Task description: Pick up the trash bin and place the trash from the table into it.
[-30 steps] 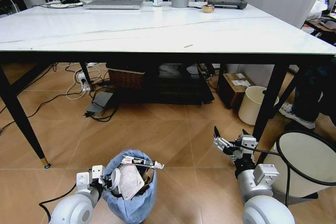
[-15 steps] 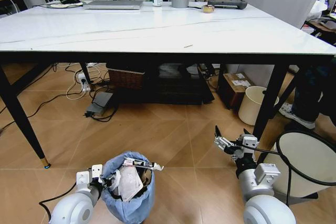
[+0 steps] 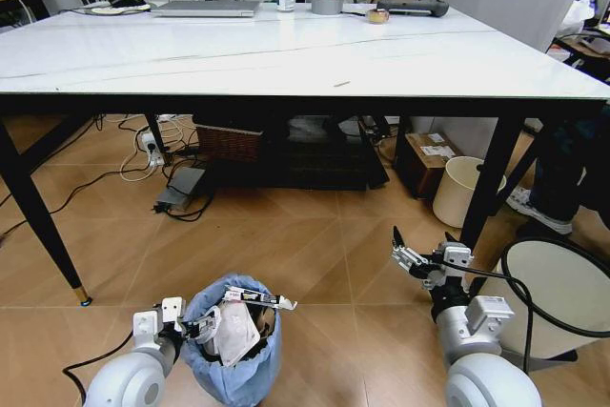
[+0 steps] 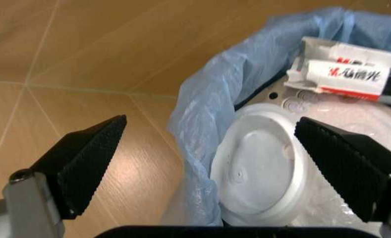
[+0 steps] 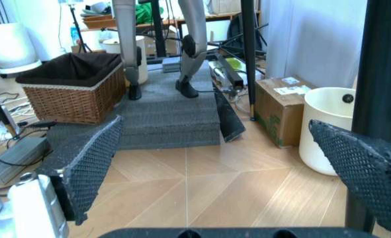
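The trash bin (image 3: 232,355), lined with a crinkly light-blue bag, stands on the wooden floor in front of the table (image 3: 286,54). It holds trash (image 4: 268,168): a white round lid, white crumpled material and a red-and-white wrapper (image 4: 347,72). My left gripper (image 3: 191,326) is open and straddles the bin's rim (image 4: 202,119), with one finger outside the bag and the other over the contents. My right gripper (image 3: 419,247) hangs open and holds nothing, low above the floor by the table's right front leg. A small scrap (image 3: 341,84) lies on the tabletop.
A laptop (image 3: 205,9), bottle, tape rolls and a controller sit along the table's far edge. Under and beside the table are a wicker basket (image 3: 229,143), cables (image 3: 181,188), a cardboard box (image 3: 429,154) and a cream bucket (image 3: 459,190). A big white bin (image 3: 562,293) stands at my right.
The trash bin has sunk slightly toward the floor. My left arm has drawn back a little to the left. The right gripper has drifted slightly right and up.
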Robot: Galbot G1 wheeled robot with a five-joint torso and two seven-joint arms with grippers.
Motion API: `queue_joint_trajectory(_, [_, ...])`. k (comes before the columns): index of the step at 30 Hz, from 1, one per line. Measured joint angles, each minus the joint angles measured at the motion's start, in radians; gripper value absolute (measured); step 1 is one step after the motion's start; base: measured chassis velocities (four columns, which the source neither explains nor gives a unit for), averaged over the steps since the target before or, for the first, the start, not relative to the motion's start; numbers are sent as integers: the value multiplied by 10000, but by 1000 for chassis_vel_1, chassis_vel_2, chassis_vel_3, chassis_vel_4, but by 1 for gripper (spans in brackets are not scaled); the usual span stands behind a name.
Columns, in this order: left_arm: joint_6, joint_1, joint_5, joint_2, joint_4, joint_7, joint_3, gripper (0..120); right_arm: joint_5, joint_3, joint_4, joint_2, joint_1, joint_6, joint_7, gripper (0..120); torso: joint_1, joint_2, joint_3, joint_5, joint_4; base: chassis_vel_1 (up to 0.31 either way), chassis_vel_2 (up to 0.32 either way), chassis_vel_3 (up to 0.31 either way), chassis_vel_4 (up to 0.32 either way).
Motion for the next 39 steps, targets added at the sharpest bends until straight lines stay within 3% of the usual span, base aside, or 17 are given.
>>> queue_joint_trajectory(7, [-96, 331, 578, 30, -642, 264, -399, 100, 9, -24, 42, 26, -36, -35, 7, 100, 0, 1, 2, -1, 0, 0, 0, 0, 0])
queue_joint_trajectory(13, [-1203, 641, 2126, -13, -1253, 667, -727, 100, 1, -37, 77, 87, -42, -181, 10, 100, 0, 2, 2, 1, 0, 0, 0, 0, 0])
queue_joint_trajectory(17, [-3276, 738, 3892, -58, -1536, 1398, -1193, 100, -7, -30, 78, 137, -30, -287, 41, 100, 0, 3, 3, 1, 0, 0, 0, 0, 0])
queue_joint_trajectory(19, [-3829, 774, 4138, -61, -1691, 1679, -1347, 100, -13, 0, 82, 144, -41, -322, 75, 100, 0, 3, 3, 0, 0, 0, 0, 0, 0])
queue_joint_trajectory(39, [-4948, 563, 4750, -34, -1876, 2705, -1407, 100, 41, 120, 80, 326, 43, -499, 205, 100, 1, 4, 5, 0, -1, 0, 0, 0, 0])
